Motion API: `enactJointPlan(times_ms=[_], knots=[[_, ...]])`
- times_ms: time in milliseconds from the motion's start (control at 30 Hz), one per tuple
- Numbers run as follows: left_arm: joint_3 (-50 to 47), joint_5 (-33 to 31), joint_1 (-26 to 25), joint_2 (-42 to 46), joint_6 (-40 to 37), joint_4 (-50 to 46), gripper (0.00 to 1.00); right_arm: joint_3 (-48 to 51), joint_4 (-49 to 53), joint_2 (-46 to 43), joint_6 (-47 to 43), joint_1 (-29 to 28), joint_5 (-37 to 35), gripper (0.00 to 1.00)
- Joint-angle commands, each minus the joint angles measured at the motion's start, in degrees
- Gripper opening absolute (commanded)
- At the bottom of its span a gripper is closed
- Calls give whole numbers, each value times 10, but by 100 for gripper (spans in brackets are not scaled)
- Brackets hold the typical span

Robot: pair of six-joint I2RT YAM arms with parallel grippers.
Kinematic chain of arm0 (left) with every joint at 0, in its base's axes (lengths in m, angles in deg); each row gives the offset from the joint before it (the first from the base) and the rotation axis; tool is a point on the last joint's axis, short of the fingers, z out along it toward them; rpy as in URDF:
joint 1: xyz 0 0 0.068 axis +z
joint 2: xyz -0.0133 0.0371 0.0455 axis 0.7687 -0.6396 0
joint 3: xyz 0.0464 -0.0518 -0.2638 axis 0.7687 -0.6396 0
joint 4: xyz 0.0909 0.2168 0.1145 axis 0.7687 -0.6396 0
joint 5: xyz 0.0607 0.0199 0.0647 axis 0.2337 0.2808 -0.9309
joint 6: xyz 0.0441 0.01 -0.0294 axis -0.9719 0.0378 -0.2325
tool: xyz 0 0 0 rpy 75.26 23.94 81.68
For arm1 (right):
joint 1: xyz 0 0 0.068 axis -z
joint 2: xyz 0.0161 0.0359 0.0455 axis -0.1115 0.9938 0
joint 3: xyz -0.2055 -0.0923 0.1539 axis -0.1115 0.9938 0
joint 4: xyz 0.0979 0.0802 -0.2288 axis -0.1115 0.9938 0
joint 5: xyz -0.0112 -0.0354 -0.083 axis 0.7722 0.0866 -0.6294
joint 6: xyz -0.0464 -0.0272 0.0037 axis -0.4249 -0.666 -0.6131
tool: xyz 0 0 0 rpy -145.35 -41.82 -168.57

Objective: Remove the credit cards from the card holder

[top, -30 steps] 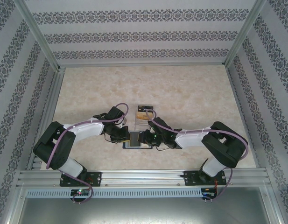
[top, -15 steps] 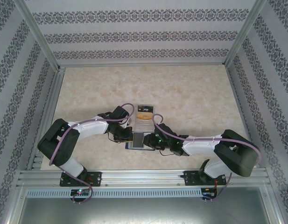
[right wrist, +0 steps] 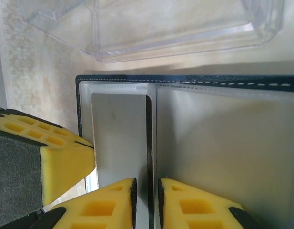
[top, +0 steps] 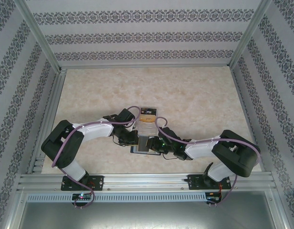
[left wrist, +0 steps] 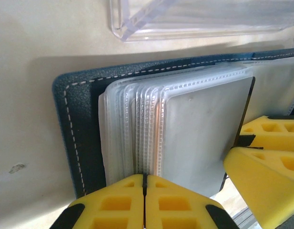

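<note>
The card holder [top: 143, 144] lies open on the table, navy cover [left wrist: 77, 133] down, with a fan of clear sleeves [left wrist: 137, 124] on top. My left gripper [left wrist: 144, 177] is shut, its tips against the near edge of the sleeves; I cannot tell whether one is pinched. My right gripper [right wrist: 146, 188] stands narrowly open over the holder's middle. The thin black edge of a credit card [right wrist: 149, 138] runs into the gap, with slim space on both sides. In the top view the left gripper [top: 134, 139] and right gripper [top: 155, 145] meet over the holder.
A clear acrylic stand [top: 147, 117] holding a small card sits just behind the holder, close to both wrists; its base [right wrist: 175, 28] lies right along the holder's far edge. Patterned walls and metal rails [top: 147, 179] bound the table.
The right jaws have narrowed around the black card edge. Both grippers and the holder have shifted slightly right. The right elbow has swung out and back.
</note>
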Motion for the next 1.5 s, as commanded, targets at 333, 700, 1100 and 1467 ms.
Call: enactJointPlan(times_ms=[333, 700, 1100, 1467], knots=[[-8, -26, -11, -22, -2, -36, 8, 23, -39, 3, 17, 17, 14, 16], [-8, -41, -11, -30, 1, -52, 1, 50, -58, 0, 25, 20, 17, 9], [-12, -46, -11, -30, 5, -55, 0, 62, -58, -13, 23, 23, 17, 19], [-12, -45, -11, -28, 6, -55, 0, 58, -63, -1, 21, 23, 25, 13]])
